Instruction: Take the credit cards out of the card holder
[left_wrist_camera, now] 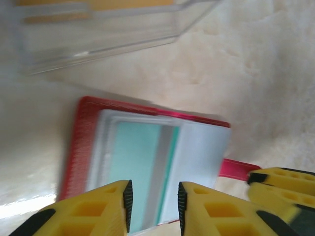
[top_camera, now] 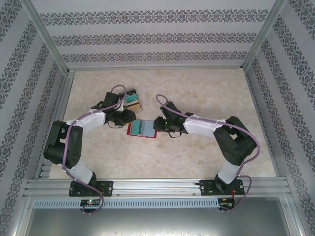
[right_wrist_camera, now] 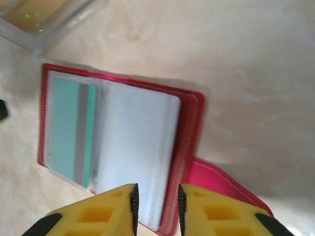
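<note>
The card holder lies open mid worktop, long axis running between your claws, teal card nearer the left claw. Both it and the right claw stand narrowly parted (whether pinching, you cannot tell)

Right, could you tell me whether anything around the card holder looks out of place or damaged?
Nothing looks spilled or damaged. The card holder lies open and flat, a teal card sits in its clear sleeve, and its red tab sticks out flat at one side.
</note>
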`<state>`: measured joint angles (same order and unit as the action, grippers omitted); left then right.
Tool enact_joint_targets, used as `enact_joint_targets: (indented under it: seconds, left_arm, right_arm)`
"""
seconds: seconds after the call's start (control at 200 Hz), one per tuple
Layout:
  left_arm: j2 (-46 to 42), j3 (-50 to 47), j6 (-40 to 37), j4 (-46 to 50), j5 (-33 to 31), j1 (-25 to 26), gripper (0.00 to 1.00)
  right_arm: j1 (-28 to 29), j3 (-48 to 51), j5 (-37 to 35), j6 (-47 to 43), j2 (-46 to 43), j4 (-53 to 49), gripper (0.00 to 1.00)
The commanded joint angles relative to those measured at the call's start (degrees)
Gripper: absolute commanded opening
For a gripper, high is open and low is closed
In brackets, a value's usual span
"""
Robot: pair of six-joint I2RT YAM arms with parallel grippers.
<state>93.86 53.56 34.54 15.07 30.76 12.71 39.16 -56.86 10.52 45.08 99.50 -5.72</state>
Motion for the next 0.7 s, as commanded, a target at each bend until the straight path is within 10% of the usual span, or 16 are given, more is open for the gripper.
enact_joint_targets:
  seconds: [0.0,0.694]
  left_arm:
    - [1.71,-1.37,-2.68,3.12,-1.10,-1.29,0.31]
    - [3.68,-9.66,5.79,-5.95,0.79,2.59,0.29]
  right_arm:
    - [0.56,-3.46,2.83,-0.20,1.47,1.41,0.29]
    - [-0.28,-5.01,14.22,3.49,10.39,8.05,0.23]
